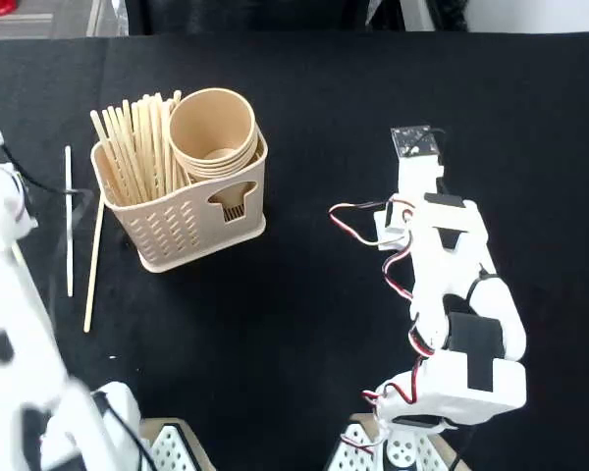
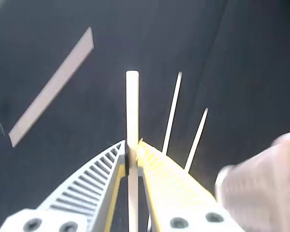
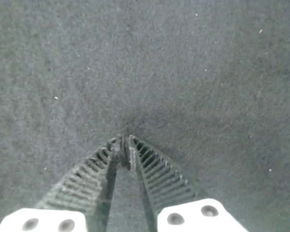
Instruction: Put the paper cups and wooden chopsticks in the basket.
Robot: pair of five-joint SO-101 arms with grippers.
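A beige basket (image 1: 191,221) stands left of centre in the high view. It holds several wooden chopsticks (image 1: 137,142) and stacked paper cups (image 1: 214,132). Two more chopsticks lie on the black cloth to its left, one pale (image 1: 69,221) and one tan (image 1: 94,260); the left wrist view shows them as well (image 2: 171,113) (image 2: 195,140). My left gripper (image 2: 132,157) is shut on a single chopstick (image 2: 132,111) that sticks out past its tips. Over bare cloth to the right of the basket, my right gripper (image 3: 123,145) (image 1: 415,140) is shut with nothing in it.
The left arm (image 1: 10,334) rises along the table's left edge. The right arm's body (image 1: 461,314) fills the near right. A pale strip (image 2: 50,87) lies beyond the held chopstick. A blurred pale shape (image 2: 261,183) sits close beside the left gripper.
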